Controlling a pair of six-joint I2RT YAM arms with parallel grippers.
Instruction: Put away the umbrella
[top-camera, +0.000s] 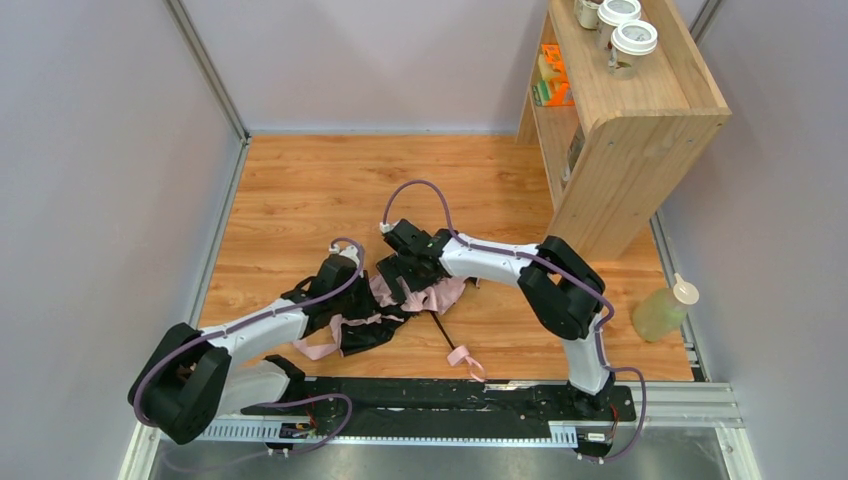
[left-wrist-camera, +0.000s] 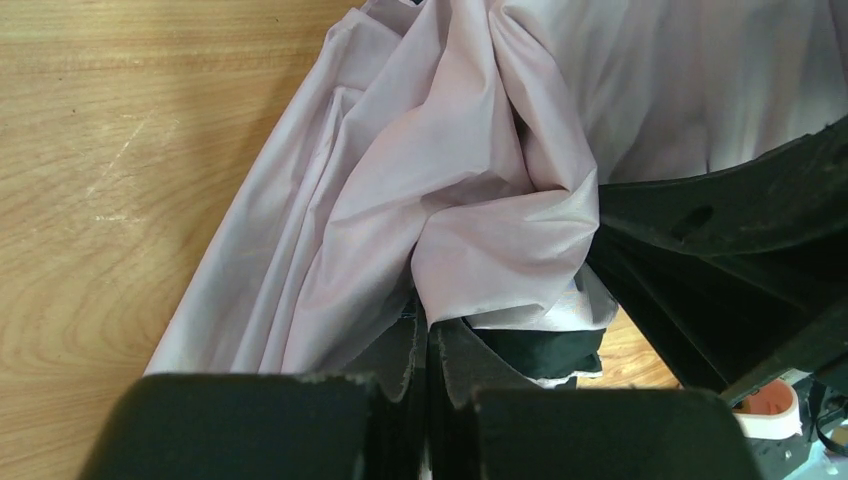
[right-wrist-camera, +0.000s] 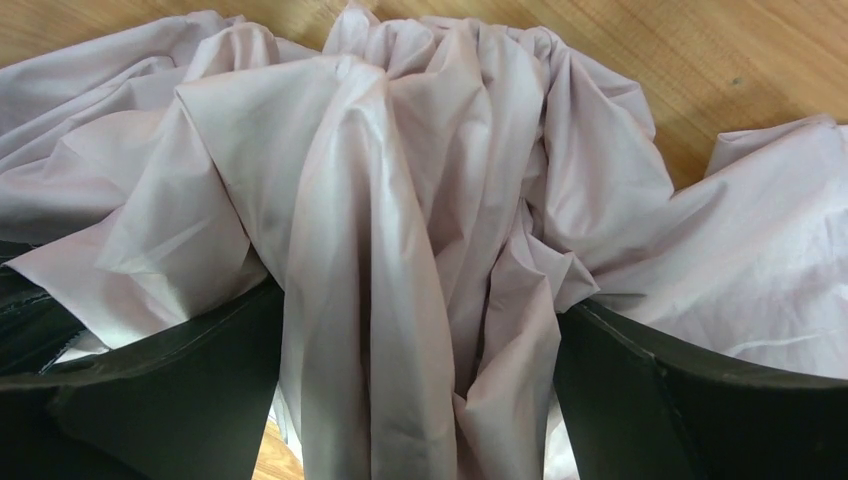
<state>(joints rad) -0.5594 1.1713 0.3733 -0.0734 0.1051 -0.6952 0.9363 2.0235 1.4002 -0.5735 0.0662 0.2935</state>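
On the desk (top-camera: 300, 190) the umbrella (top-camera: 445, 295) lies limp: light, slippery canopy (right-wrist-camera: 400, 200), stiff thin shaft (top-camera: 441, 333). Our left fingers (left-wrist-camera: 250, 430) pinch a canopy fold and our right fingers (right-wrist-camera: 170, 410) gape wide around a bunch. We'd take the shaft.

No legible text or labels

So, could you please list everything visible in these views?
umbrella: one, pale pink with black lining, collapsed at table centre
table: one, wood-grain, under everything
shelf: one, light wood, far right corner
lidded cups: three, white lids, shelf top
small items: unclear, orange and green, inside shelf
bottle: one, yellow-green, at table's right edge
left arm: one, white and black, jaws shut on umbrella fabric
right arm: one, white and black, jaws open astride fabric
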